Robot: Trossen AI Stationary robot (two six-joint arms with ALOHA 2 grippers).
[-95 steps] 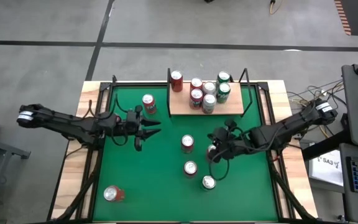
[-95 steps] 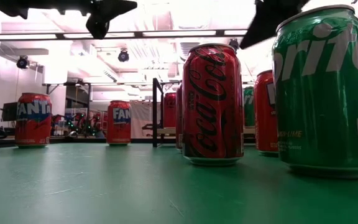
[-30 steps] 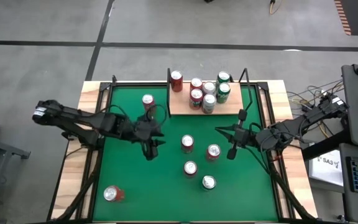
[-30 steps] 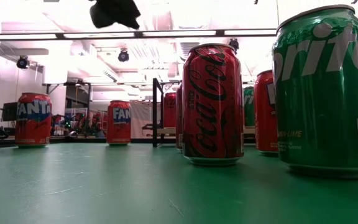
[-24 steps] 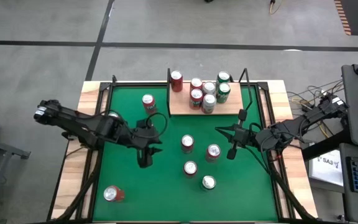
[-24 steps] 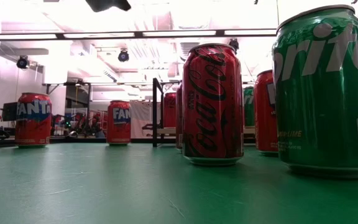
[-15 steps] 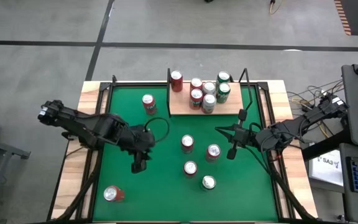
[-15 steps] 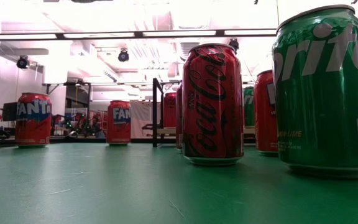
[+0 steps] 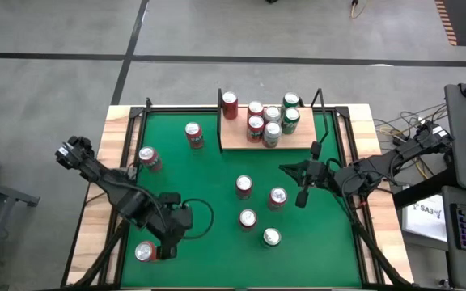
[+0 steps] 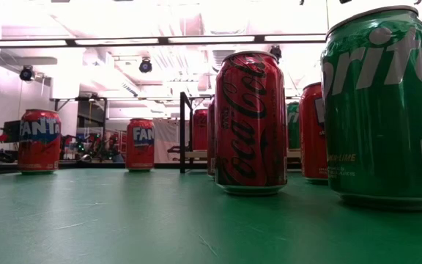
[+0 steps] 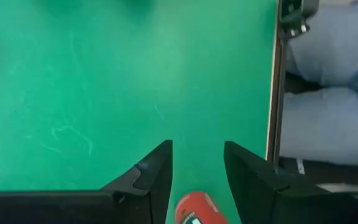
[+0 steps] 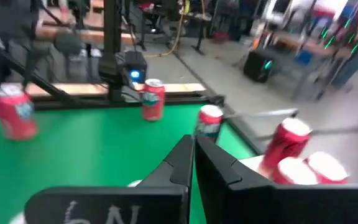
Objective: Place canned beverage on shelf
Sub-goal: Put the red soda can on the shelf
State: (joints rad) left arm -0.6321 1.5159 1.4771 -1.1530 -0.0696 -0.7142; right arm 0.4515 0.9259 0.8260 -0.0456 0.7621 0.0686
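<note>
While my left tool (image 9: 167, 247) hangs spread beside the can (image 9: 146, 252) at the table's (image 9: 217, 174) near-left corner, I judge the reach underway; next, straddle and pinch it. Right tool (image 9: 301, 196) waits pressed together near the right edge; shelf (image 9: 235, 136) sits at the far edge.

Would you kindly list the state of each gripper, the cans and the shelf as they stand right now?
Left gripper: open, over the near-left can.
Near-left can: upright, not gripped.
Right gripper: shut, empty, right of the centre cans.
Centre cans: four, upright on the felt.
Shelf: holds several upright cans.
Far-left cans: two, upright on the felt.
</note>
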